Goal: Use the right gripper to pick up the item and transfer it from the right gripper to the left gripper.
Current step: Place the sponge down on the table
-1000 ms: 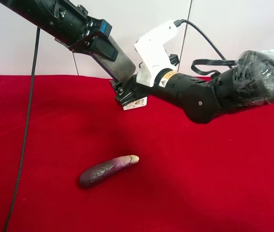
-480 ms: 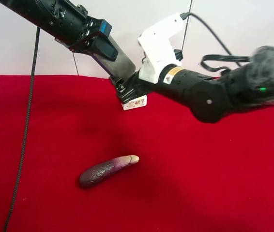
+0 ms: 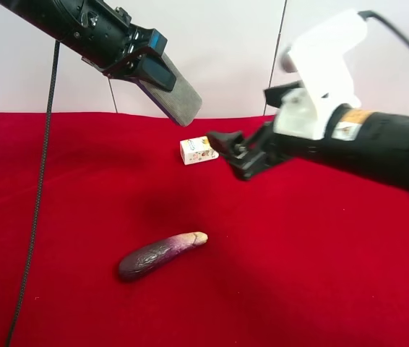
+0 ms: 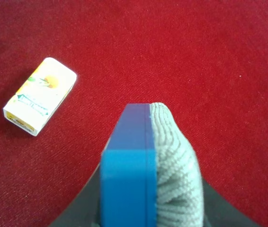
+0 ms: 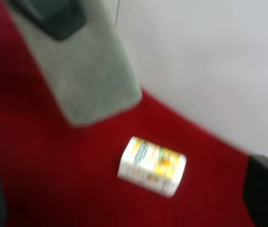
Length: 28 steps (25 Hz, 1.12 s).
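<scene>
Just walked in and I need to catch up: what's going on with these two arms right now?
The all-black left end effector is shut on the grey pad with the blue base and holds it in the air above the red cloth. The right end effector, on the white housing, stands open and empty, apart from the pad, so the handover looks done. A small white carton and a purple eggplant lie on the cloth.

Print on the small carton point(image 4: 39, 96) is unreadable
</scene>
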### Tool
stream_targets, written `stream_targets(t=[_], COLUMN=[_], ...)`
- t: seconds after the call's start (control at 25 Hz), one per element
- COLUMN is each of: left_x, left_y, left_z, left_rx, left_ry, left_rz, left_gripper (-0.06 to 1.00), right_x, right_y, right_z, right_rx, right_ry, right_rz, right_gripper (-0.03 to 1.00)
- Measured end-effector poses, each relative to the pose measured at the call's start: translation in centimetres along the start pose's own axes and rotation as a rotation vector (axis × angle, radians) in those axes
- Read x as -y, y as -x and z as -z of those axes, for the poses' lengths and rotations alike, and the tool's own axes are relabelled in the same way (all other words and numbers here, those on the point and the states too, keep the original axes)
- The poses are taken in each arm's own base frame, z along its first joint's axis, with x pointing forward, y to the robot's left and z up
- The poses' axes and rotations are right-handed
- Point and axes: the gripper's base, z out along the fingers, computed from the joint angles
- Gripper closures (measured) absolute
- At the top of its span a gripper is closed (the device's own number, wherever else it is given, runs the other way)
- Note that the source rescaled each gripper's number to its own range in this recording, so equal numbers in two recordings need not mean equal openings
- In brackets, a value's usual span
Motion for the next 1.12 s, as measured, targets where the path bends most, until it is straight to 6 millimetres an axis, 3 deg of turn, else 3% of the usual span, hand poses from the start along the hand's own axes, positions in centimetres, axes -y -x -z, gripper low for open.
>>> stream_targets(t=[0.2, 0.36, 0.56, 0.8, 0.96, 1.12], left_x=[0.0, 0.0, 0.0, 0.0, 0.0, 0.0], left_y=[0.0, 0.0, 0.0, 0.0, 0.0, 0.0], left_z=[0.0, 0.0, 0.0, 0.0, 0.0, 0.0], left_rx=[0.000, 0.000, 0.000, 0.000, 0.000, 0.000], left_ry=[0.000, -0.001, -0.001, -0.001, -0.001, -0.001], left_rz=[0.000, -0.001, -0.001, -0.001, -0.001, -0.001], left_gripper=[0.94, 0.94, 0.94, 0.94, 0.94, 0.94], right_x=[0.5, 0.7, 0.9, 1.5, 1.5, 1.1], right_y=[2.4, 3.0, 1.9, 0.4, -0.4, -1.0], right_z=[5.8, 10.6, 15.3, 19.7, 21.7, 24.1], right_rx=[0.011, 0.010, -0.079, -0.335, -0.367, -0.290], right_ry=[0.076, 0.145, 0.177, 0.097, 0.077, 0.090], right_rz=[-0.109, -0.145, -0.243, -0.306, -0.264, -0.225], right_gripper=[-0.03, -0.03, -0.03, -0.03, -0.03, -0.03])
